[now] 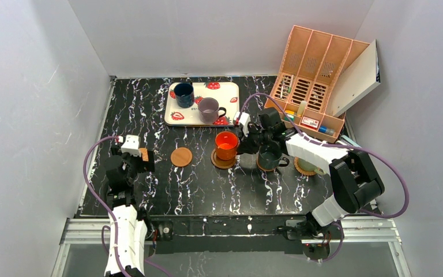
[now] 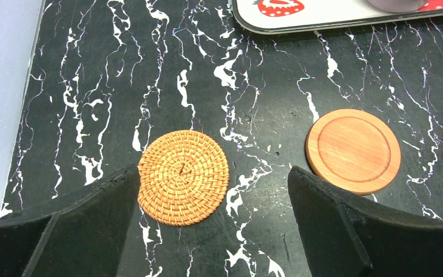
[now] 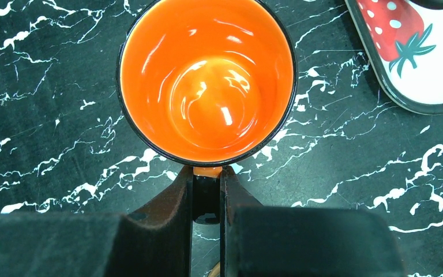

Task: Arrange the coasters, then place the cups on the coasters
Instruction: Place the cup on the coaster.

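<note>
Right gripper [image 3: 206, 193] pinches the orange cup [image 3: 207, 81] by its handle.
Left gripper [image 2: 213, 174] hangs wide open over a wicker coaster [image 2: 183, 177].

The tray [image 1: 176, 118] lies on the table [image 1: 207, 190] in the upper middle of the top view and carries two cups: the rear cup [image 1: 184, 94] at its left, the front cup [image 1: 209, 109] down and right of it. Below the tray a row runs across mid-frame, left to right: the leftmost coaster [image 1: 144, 154], the second coaster [image 1: 181, 156], the third coaster [image 1: 223, 163] under the middle cup [image 1: 226, 144], the fourth coaster [image 1: 261, 167] under the right cup [image 1: 270, 157], and the last coaster [image 1: 306, 168], partly beneath the right arm. The right gripper [image 3: 206, 184] sits between these two cups, on the middle cup's handle. A rack [image 1: 314, 75] stands at upper right.
</note>
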